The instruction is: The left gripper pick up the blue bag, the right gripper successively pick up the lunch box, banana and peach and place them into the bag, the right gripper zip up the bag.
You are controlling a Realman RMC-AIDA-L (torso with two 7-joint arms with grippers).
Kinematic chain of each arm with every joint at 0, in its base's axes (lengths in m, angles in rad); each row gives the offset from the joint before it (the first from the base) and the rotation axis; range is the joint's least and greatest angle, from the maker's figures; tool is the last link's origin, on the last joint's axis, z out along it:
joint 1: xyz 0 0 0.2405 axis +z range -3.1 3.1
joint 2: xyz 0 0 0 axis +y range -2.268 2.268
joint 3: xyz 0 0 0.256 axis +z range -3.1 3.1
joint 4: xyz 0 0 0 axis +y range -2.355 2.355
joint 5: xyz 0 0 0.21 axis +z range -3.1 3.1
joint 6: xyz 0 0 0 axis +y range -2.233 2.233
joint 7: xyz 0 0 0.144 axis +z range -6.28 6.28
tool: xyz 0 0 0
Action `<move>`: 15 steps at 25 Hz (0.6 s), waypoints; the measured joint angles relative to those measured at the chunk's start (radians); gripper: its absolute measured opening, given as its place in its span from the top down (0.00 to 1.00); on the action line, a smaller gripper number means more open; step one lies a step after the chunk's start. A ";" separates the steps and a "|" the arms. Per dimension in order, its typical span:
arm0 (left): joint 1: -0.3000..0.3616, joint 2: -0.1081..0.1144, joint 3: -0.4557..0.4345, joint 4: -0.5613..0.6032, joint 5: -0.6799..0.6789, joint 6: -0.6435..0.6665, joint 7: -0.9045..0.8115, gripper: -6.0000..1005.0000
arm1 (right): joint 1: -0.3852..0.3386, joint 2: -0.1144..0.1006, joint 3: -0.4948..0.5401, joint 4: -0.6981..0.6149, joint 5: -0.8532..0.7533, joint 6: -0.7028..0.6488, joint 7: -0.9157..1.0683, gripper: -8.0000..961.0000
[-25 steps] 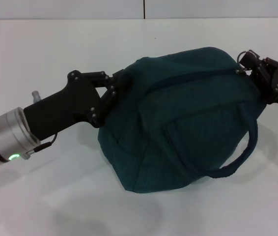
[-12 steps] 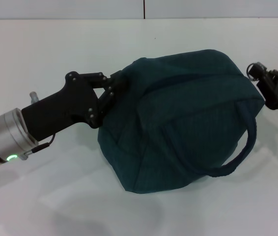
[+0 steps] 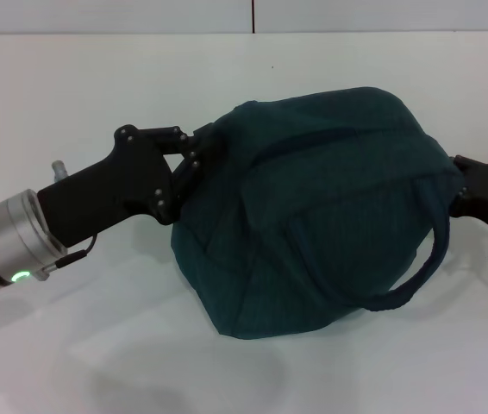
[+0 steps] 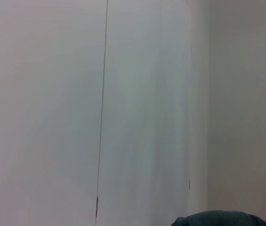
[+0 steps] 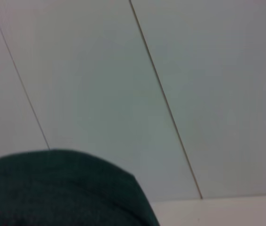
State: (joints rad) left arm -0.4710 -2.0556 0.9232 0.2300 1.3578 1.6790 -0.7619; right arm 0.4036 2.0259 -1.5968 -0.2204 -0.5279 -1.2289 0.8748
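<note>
The blue bag [image 3: 313, 216] sits mid-table. The left gripper [image 3: 199, 155] pinches its nine o'clock edge. The right gripper [image 3: 485, 197] moves down at three o'clock, fingers hidden. If the pinch slips, the bag flops.

White tabletop [image 3: 140, 345] meeting a pale panelled wall [image 3: 106, 15]; thin vertical seams [image 4: 102, 103] divide the wall panels. Soft, even lighting.
</note>
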 joint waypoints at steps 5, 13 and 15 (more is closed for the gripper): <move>-0.002 -0.002 0.000 0.000 -0.001 0.000 0.000 0.91 | 0.003 0.000 -0.018 -0.001 0.000 0.018 0.004 0.97; 0.004 -0.008 -0.004 -0.008 -0.032 -0.002 -0.002 0.90 | -0.004 -0.007 -0.032 0.001 -0.002 -0.036 0.005 0.97; 0.012 -0.010 -0.004 -0.009 -0.051 -0.002 -0.008 0.90 | -0.011 -0.009 -0.037 0.001 -0.003 -0.063 -0.006 0.95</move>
State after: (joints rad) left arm -0.4593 -2.0652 0.9187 0.2209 1.3069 1.6767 -0.7699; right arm 0.3921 2.0172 -1.6337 -0.2193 -0.5308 -1.2914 0.8691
